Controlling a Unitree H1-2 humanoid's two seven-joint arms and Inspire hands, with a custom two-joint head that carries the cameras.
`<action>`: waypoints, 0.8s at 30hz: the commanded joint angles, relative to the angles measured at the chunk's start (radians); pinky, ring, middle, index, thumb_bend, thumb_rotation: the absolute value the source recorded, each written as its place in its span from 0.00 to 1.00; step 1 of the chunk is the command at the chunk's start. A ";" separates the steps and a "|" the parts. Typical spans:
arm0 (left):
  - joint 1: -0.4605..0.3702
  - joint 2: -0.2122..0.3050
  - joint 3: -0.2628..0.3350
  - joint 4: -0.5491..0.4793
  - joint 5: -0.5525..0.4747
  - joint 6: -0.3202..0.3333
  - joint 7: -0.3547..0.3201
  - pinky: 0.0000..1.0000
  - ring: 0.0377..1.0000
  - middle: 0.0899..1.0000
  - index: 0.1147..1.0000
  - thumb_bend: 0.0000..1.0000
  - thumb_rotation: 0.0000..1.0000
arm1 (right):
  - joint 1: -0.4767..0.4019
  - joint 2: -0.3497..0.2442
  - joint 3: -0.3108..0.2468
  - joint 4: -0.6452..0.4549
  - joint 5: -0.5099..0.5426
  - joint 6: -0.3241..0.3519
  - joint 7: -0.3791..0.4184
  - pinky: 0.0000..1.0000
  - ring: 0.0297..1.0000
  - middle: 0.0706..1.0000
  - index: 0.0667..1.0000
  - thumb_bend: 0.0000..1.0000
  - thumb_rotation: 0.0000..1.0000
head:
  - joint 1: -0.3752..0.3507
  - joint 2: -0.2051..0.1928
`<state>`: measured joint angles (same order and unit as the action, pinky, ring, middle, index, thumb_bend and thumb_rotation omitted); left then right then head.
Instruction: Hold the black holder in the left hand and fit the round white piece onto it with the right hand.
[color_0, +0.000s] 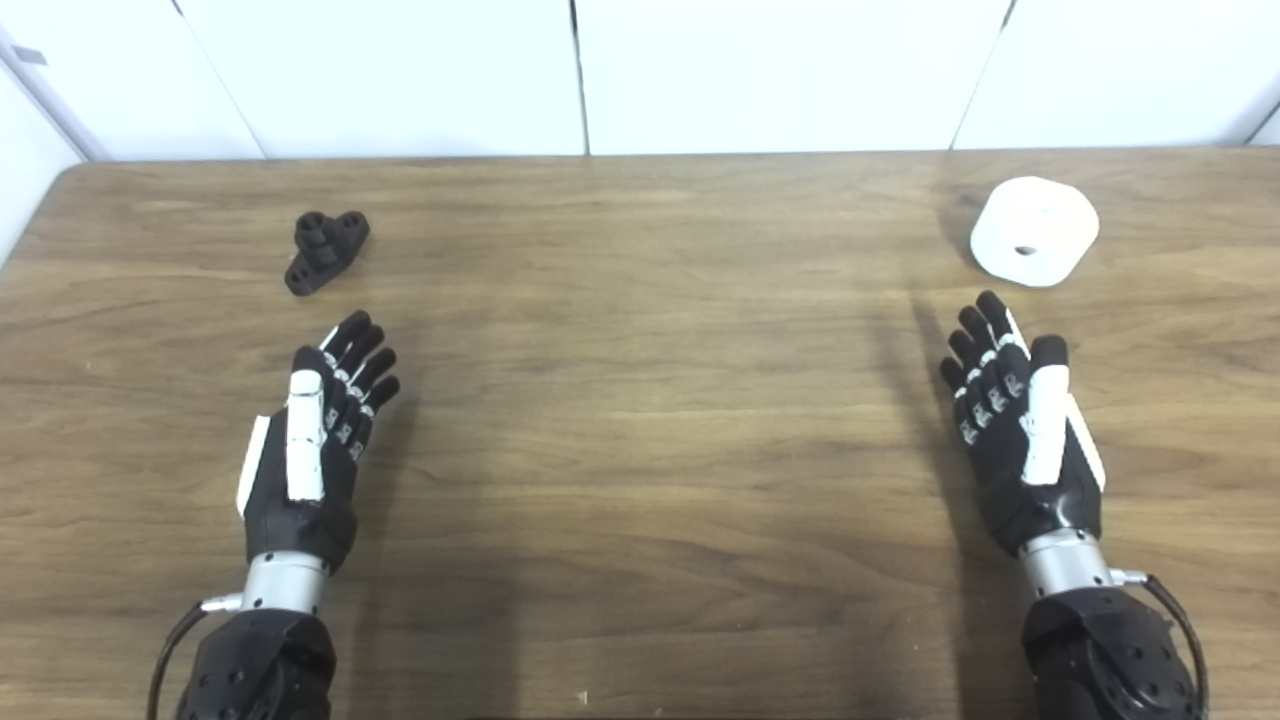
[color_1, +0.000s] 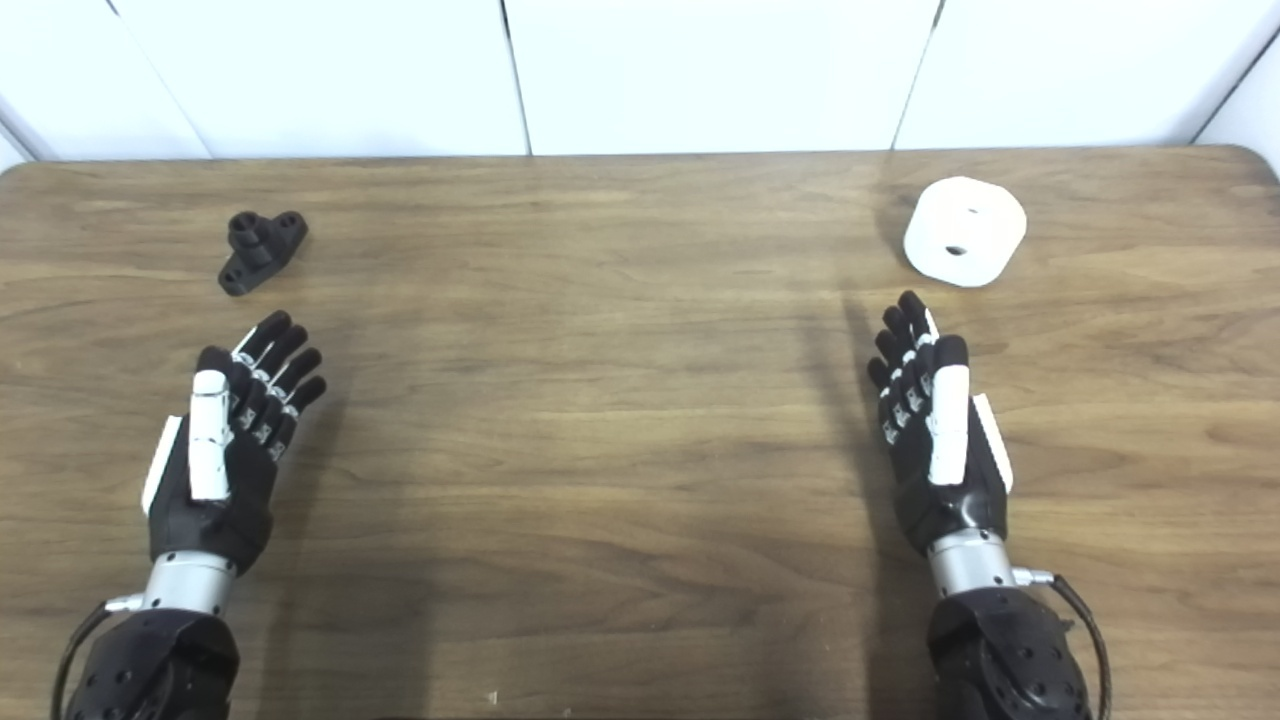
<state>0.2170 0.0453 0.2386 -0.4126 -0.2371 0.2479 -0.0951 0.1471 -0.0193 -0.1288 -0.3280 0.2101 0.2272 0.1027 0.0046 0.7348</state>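
- The black holder (color_0: 326, 250) lies on the far left of the wooden table (color_0: 640, 430), untouched, with its short post pointing up and a mounting ear to either side.
- The round white piece (color_0: 1034, 230) sits on the far right of the table, well apart from the holder, its small centre hole facing up and toward the camera.
- The left hand (color_0: 315, 440) hovers near the left edge, just on the near side of the holder, fingers stretched out and apart, holding nothing.
- The right hand (color_0: 1020, 430) is on the right side, just on the near side of the white piece, likewise spread wide and empty.
- Judged from this layout, the task is at its very start: neither part is grasped and no fitting has begun.
- The next move probably calls for the left hand to reach farther, close on the holder around its base or ears, and lift it with the post left free.
- The right hand then needs to take the white piece by its rim, leaving the hole clear, so that hole and post can be lined up.
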 joint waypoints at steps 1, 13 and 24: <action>0.030 0.021 -0.005 -0.008 0.000 -0.047 -0.006 0.88 0.88 0.89 0.87 0.50 0.91 | 0.022 -0.009 0.000 -0.011 0.012 -0.025 0.001 1.00 1.00 0.98 0.97 0.56 1.00 | -0.001 0.000; 0.032 0.025 -0.008 -0.010 0.002 -0.044 -0.005 0.87 0.88 0.90 0.88 0.51 0.90 | 0.026 -0.010 0.005 -0.015 0.004 -0.028 0.001 1.00 1.00 0.98 0.97 0.55 1.00 | 0.002 0.003; 0.032 0.020 -0.008 -0.008 -0.002 -0.043 -0.001 0.86 0.88 0.89 0.88 0.52 0.87 | 0.027 -0.007 0.004 -0.013 0.008 -0.032 0.001 1.00 1.00 0.98 0.98 0.56 1.00 | 0.008 -0.005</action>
<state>0.2171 0.0472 0.2359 -0.4081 -0.2367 0.2326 -0.0939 0.1475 -0.0192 -0.1274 -0.3279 0.2086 0.2254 0.1028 0.0092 0.7332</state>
